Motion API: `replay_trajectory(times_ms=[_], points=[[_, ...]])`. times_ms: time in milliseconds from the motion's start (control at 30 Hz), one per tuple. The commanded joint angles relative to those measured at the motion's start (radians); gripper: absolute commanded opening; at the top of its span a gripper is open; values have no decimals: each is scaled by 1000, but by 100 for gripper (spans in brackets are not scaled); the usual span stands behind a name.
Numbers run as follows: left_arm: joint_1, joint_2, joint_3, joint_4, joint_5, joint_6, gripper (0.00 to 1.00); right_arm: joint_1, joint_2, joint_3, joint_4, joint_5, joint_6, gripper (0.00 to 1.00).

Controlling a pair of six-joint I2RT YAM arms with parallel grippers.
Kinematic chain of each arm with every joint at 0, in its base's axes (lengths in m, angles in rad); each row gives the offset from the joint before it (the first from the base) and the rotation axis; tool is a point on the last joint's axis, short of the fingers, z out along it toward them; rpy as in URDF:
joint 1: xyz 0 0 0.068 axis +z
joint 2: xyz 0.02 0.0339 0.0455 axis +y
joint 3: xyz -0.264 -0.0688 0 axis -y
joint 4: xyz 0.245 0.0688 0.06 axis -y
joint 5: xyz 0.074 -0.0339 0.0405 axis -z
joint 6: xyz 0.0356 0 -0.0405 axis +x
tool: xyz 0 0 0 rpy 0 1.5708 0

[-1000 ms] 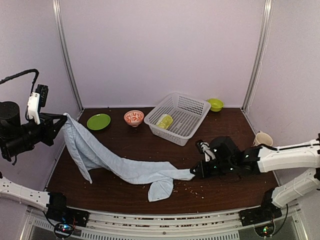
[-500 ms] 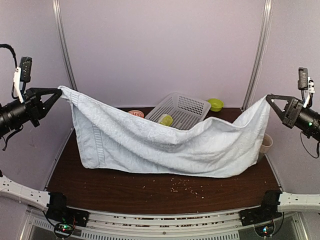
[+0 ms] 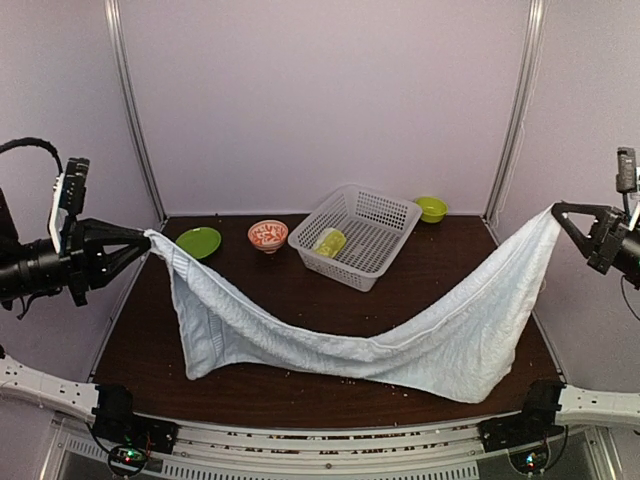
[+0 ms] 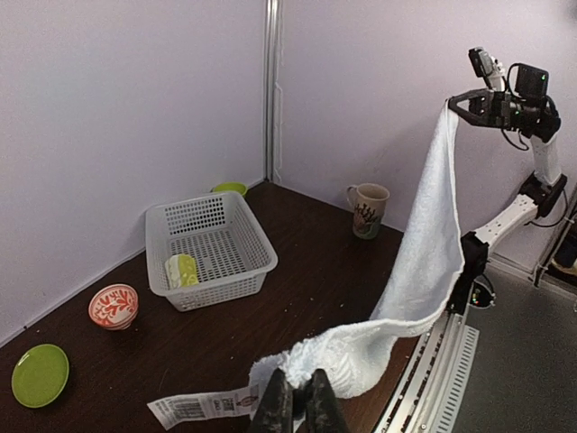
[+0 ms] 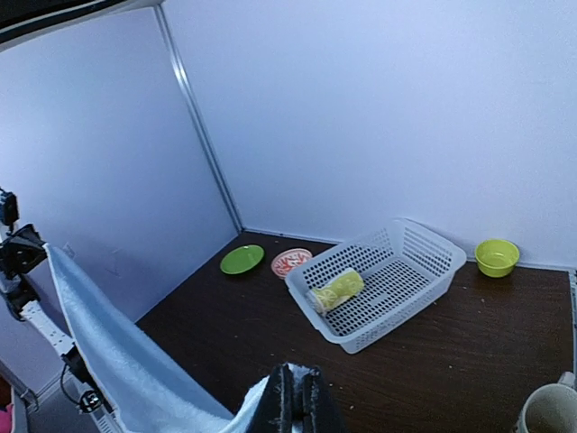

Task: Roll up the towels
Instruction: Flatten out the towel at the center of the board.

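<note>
The pale blue towel (image 3: 420,345) hangs as a sagging sling over the tabletop (image 3: 300,290), its belly low near the front edge; one upper corner is pinched in the closed left fingers (image 3: 135,245), the other in the closed right fingers (image 3: 572,218); the lime-green towel (image 3: 329,242) lies rolled in the basket (image 3: 385,212). Each pinch takes little cloth, so pulling apart could free a corner; lowered unevenly, the towel may land bunched or slide off the near edge.

basket (image 3: 338,264), plate (image 3: 197,243), bowl (image 3: 267,235) on dark table (image 3: 300,295)
</note>
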Motion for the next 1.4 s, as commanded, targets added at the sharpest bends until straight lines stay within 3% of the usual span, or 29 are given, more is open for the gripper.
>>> replay_trajectory(times_ms=[0, 67, 200, 267, 467, 633, 867, 1000, 1167, 1367], points=[[6, 3, -72, 132, -180, 37, 0, -12, 137, -79, -21, 289, 39, 0], [71, 36, -95, 157, -203, 54, 0, -69, 198, -119, 26, 283, 61, 0], [413, 112, -129, 212, 114, 18, 0, -285, 277, -198, 163, 121, 91, 0], [534, 155, -132, 253, 198, 24, 0, -374, 308, -222, 235, 42, 98, 0], [818, 297, 50, 325, 340, 23, 0, -529, 406, -135, 330, -57, 102, 0], [827, 273, 176, 269, 466, 41, 0, -536, 353, -57, 302, -232, 49, 0], [827, -28, -18, 238, 792, -41, 0, -534, 92, -89, 189, -504, -27, 0], [827, -177, -40, 173, 837, -71, 0, -529, -11, -25, 125, -622, -20, 0], [827, -203, -33, 105, 774, -57, 0, -529, -27, -23, 111, -570, 3, 0], [827, -65, -236, 220, 723, -42, 0, -529, 33, -245, 191, -369, 75, 0]])
